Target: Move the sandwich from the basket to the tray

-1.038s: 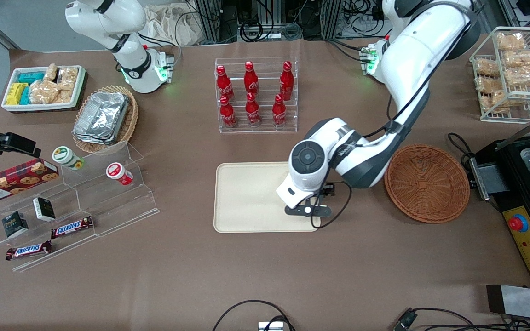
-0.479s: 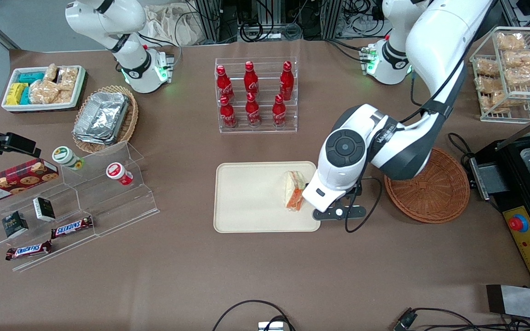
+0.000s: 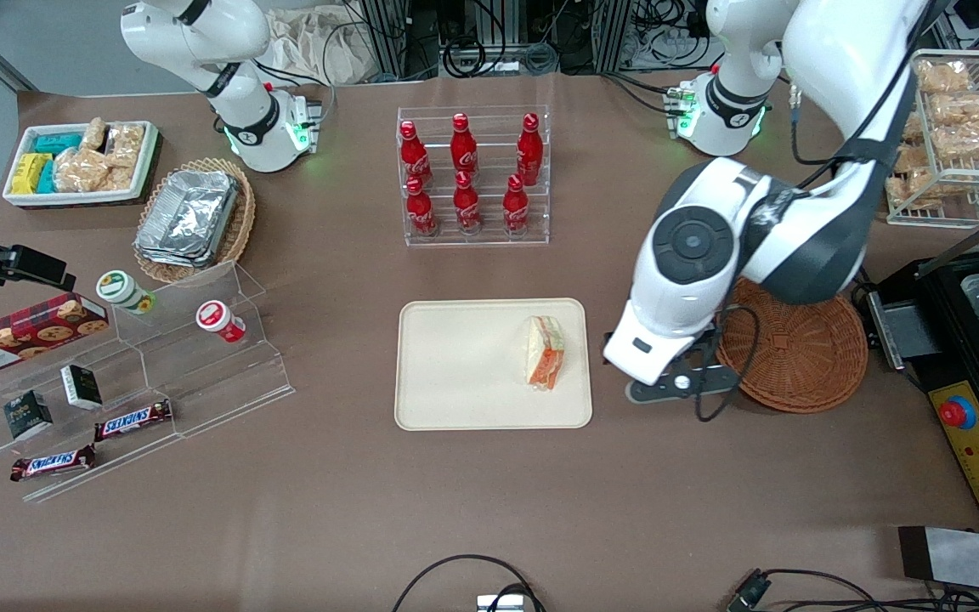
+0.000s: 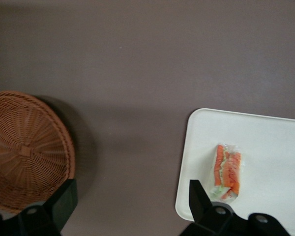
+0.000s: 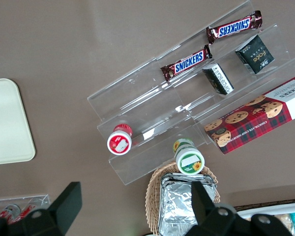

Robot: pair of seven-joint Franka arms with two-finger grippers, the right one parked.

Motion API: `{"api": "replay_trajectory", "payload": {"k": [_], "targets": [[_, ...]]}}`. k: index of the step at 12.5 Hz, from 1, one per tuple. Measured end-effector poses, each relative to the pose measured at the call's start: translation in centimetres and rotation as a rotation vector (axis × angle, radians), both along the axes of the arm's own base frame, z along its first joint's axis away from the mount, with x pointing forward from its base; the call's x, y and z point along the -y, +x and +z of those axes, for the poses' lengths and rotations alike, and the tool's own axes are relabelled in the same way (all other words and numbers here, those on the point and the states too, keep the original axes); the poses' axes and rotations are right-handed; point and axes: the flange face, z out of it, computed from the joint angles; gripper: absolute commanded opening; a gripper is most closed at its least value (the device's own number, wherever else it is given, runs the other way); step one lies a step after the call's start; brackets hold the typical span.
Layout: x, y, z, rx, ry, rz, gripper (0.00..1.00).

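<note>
On tray [image 3: 455, 374]: sandwich [image 3: 544, 352]; claw [image 4: 130, 206] open.

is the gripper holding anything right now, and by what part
Nothing. The gripper is open and empty above the table between the basket and tray; the sandwich lies on the tray.

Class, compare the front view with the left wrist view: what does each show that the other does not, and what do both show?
Of the two, only the front view shows the cola bottles, the candy bars and the foil containers. Only the left wrist view shows the gripper from close up, open, with nothing between its fingers, above the bare table between basket and tray. Both show the sandwich lying on the tray and the empty basket.
</note>
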Motion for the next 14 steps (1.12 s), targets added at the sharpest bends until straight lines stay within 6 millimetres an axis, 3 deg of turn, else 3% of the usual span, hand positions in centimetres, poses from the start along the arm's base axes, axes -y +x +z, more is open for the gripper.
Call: {"api": "replay_trajectory", "payload": {"k": [5, 9, 14], "targets": [[-3.2, 0.5, 2.6, 0.005, -0.007, 0.000, 1.00], [-8.5, 0.7, 5.9, -0.014, -0.028, -0.043, 1.00], [-13.0, -0.3, 8.0, -0.031, -0.036, -0.108, 1.00]]}}
